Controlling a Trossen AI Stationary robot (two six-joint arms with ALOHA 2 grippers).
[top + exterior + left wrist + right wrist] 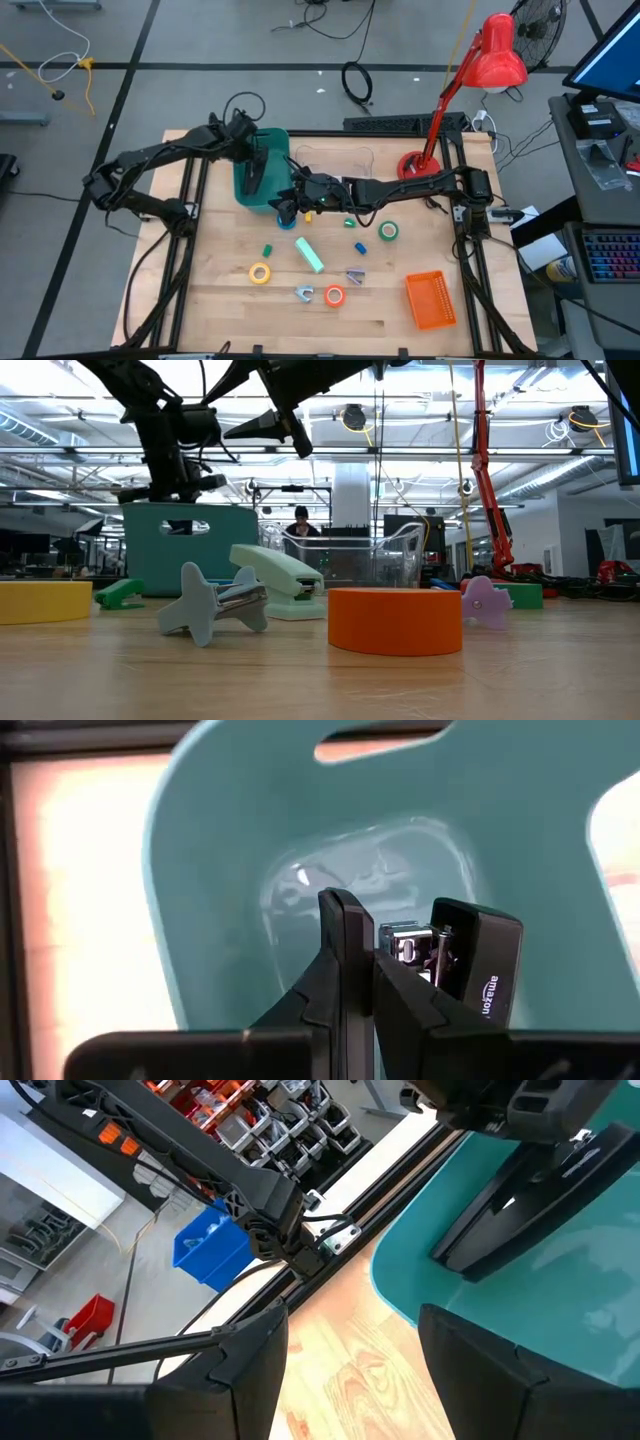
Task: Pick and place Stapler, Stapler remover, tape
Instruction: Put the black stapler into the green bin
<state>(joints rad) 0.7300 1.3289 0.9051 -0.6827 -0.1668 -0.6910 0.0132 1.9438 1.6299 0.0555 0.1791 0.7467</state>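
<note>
Up over the big teal plastic bin (250,870), left gripper (372,982) pinching a small black stapler (470,960) between its jaws. Nearby, right gripper (350,1350) beside the bin's rim, jaws spread wide, nothing between them.

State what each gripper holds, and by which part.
Left gripper pinches a black stapler at its metal end, over the teal bin. Right gripper holds nothing.

Wooden table (220,300): teal bin (252,190) upper left; orange basket (431,300) lower right; tape rolls, staplers scattered centrally.
</note>
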